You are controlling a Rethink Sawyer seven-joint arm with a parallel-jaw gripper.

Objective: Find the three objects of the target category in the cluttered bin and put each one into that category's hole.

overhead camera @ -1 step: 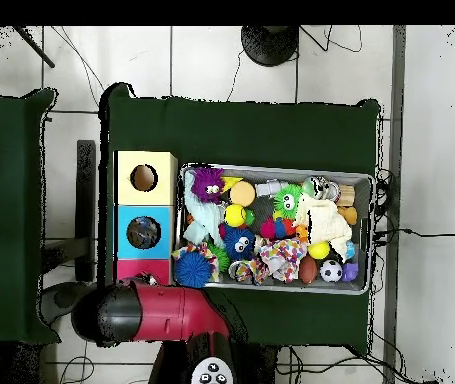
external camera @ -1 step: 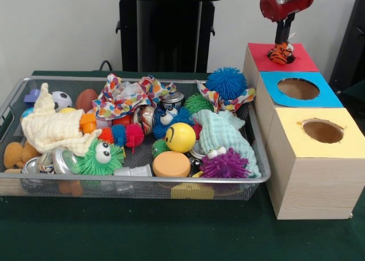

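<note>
My fingers point(external camera @ -1 step: 281, 43) hang straight down over the red-topped wooden box point(external camera @ -1 step: 302, 60), pinching a small orange-and-black striped plush toy point(external camera @ -1 step: 280, 53) that sits right at that box's hole, low enough to hide the opening. In the overhead view my red arm point(overhead camera @ -1 step: 151, 312) covers the red box, so I cannot check centring from above. To finish this step well, I judge I should keep the toy plumb over the hole, lower until its bulk is inside the rim, then spread my fingers and lift straight up so nothing snags. Beside the red box come the blue-topped box point(external camera @ -1 step: 319, 98) and the yellow-topped box point(external camera @ -1 step: 296, 130), both holes open. Past them the wire mesh bin point(external camera @ -1 step: 142, 181) of mixed toys rests on the green table point(external camera @ -1 step: 171, 232)
</note>
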